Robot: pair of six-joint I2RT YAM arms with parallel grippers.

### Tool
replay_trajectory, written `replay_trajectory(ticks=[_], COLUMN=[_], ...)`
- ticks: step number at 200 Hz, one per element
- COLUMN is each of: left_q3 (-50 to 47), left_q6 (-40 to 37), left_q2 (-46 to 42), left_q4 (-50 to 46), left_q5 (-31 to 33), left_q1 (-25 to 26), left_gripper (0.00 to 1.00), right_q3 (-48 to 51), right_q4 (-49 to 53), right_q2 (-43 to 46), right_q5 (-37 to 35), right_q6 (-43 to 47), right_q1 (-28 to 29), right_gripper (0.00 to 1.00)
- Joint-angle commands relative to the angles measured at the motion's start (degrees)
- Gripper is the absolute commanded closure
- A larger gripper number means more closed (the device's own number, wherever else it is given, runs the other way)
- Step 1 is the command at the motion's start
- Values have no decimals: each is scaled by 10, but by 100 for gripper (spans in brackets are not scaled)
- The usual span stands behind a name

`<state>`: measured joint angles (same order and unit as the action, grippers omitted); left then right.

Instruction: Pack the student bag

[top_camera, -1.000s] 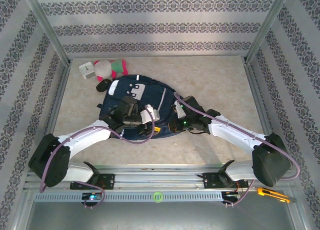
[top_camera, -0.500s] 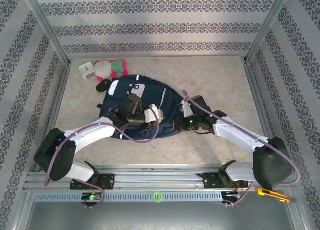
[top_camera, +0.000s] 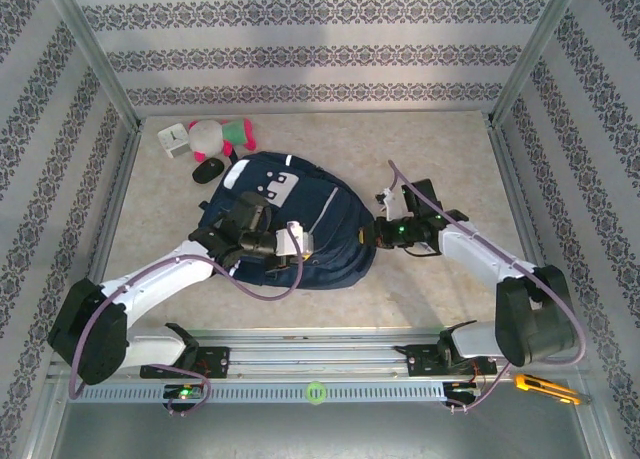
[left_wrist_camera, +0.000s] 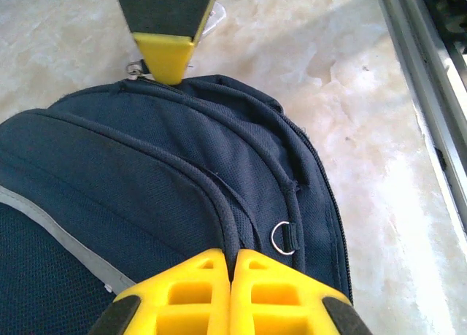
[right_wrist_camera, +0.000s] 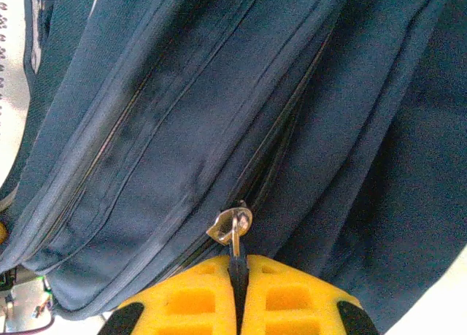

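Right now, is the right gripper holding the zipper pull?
Yes, the right gripper is clamped shut on the zipper pull of the backpack, with the metal tab sitting just above its tips.

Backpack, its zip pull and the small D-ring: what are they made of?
Large navy blue fabric backpack: woven synthetic, probably nylon or polyester; fine matte weave, corded seams. Small silver zip pull: metal, by its bright glints; the dark part pinched between the right fingers is too hidden to judge. Small silver D-ring: likely metal wire, shiny.
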<state>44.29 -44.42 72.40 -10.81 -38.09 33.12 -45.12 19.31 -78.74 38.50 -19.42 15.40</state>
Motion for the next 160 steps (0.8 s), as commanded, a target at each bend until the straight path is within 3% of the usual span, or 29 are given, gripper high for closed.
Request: replay_trajectory(ticks=[1, 33, 45, 50, 67, 85, 103, 131, 160], left_q3=[-17, -24, -28, -30, -42, -56, -62, -48, -56], left_q6=[-30, -31, 2, 28, 186, 390, 578, 826, 976], left_q2=[-31, -61, -78, -88, -128, -177, -217, -252, -258], left_q4=[-119, -164, -161, -152, -82, -24, -34, -199, -280], left_q5=[-16, 15, 36, 48, 100, 161, 247, 432, 458], left_q1=[-15, -17, -18, -18, -18, -18, -18, -18, -33], left_gripper=[100, 100, 100, 95, 64, 49, 46, 45, 38], right_q3=[-31, -46, -42, -38, -21, -5, 5, 11, 17], right_q4=[-15, -22, -24, -23, -25, -32, -38, -39, -36], right_q2=[-24, -53, -53, -50, -33, -22, -18, -19, -20], right_q5=[-32, -10, -6, -7, -17, -25, -26, -34, -44], right_q6=[27, 36, 36, 38, 36, 30, 22, 18, 19], right_q1=[-44, -52, -47, -43, -28, -16, -7, 5, 16], right_gripper=[100, 100, 100, 100, 100, 100, 100, 100, 100])
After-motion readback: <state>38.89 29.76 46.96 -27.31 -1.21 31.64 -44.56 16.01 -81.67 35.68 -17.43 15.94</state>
